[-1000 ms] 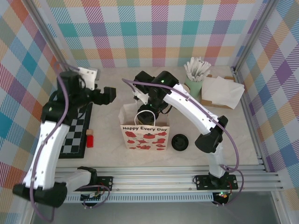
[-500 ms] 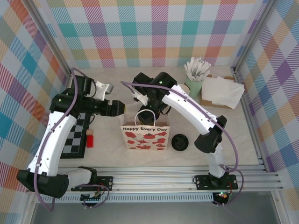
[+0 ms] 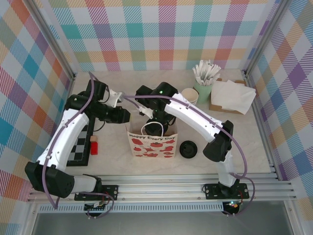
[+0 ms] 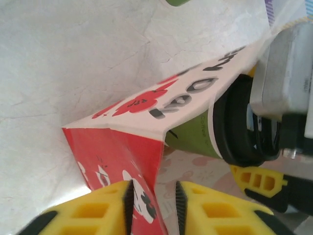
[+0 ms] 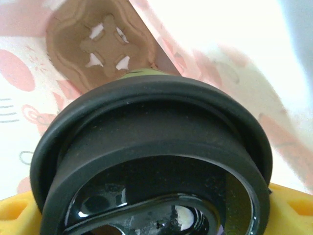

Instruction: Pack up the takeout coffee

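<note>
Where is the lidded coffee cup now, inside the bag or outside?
Partly inside: left wrist view shows the cup behind the bag rim, right gripper holding it.

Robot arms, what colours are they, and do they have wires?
Both the left arm and right arm have white shells with chunky black joints. A thin purple cable loops along each one. Their fingers are bright yellow plastic with square holes.

Left end effector swung across to the paper bag — closing onto its edge, takeout coffee lowered inside
</note>
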`<state>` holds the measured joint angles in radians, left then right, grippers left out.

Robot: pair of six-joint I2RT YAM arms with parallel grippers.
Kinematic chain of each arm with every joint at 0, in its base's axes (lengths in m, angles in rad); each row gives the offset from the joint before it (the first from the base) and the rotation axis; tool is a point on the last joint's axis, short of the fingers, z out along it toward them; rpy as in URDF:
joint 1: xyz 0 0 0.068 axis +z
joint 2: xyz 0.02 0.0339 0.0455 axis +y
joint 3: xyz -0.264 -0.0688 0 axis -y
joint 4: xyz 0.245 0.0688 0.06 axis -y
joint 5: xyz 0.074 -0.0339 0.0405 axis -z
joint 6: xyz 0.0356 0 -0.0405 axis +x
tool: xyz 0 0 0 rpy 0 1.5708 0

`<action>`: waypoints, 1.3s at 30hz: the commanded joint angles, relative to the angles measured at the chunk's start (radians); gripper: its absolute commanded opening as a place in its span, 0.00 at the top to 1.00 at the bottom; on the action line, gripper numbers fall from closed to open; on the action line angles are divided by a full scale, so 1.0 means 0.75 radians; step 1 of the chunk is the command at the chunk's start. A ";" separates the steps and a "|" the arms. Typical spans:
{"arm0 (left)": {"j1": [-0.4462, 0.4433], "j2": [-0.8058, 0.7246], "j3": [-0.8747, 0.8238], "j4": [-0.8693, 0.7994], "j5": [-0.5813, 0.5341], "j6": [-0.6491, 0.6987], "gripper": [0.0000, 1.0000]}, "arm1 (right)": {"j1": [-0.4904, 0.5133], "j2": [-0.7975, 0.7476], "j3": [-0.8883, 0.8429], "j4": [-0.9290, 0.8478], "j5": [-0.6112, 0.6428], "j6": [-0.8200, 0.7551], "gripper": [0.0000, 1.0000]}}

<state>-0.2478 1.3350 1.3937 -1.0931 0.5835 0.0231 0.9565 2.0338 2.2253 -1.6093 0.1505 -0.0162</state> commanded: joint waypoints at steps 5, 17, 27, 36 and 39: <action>-0.009 0.039 0.110 0.059 -0.042 0.071 0.98 | 0.022 0.017 -0.021 -0.123 0.052 -0.009 0.58; -0.009 0.145 0.153 0.161 -0.075 0.043 1.00 | 0.056 0.107 -0.017 -0.092 -0.057 -0.032 0.59; 0.011 0.013 0.044 0.383 -0.123 0.021 1.00 | 0.048 -0.042 -0.034 -0.008 0.074 0.031 0.60; 0.020 -0.022 -0.020 0.406 -0.119 0.023 1.00 | 0.050 -0.156 -0.076 0.095 0.160 0.031 0.59; 0.022 -0.009 -0.023 0.398 -0.128 0.003 1.00 | 0.054 -0.205 -0.178 0.160 0.101 -0.009 0.59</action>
<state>-0.2398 1.3342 1.3888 -0.8116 0.4927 0.0402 0.9905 1.9228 2.1407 -1.5146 0.2504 -0.0086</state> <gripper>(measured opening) 0.036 0.805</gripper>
